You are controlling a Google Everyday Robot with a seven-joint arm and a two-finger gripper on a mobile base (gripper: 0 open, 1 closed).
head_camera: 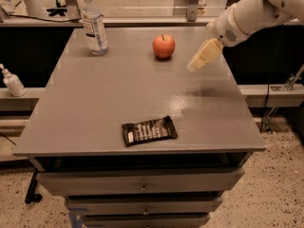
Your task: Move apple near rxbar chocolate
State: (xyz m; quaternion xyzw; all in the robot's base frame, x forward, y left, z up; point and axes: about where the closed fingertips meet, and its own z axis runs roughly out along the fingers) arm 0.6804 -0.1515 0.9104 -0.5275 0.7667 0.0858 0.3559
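Observation:
A round red-orange apple point(164, 46) with a dark stem stands at the back middle of the grey table point(95, 113). The black rxbar chocolate wrapper point(149, 130) lies flat near the table's front edge, well apart from the apple. My gripper point(194, 66), cream-coloured, hangs from the white arm at the upper right, above the table's right side, a short way right of the apple and a little nearer the front. It holds nothing.
A clear water bottle point(94, 25) stands at the back left of the table. A white pump bottle point(12, 81) sits on a ledge left of the table. Drawers run below the table's front edge.

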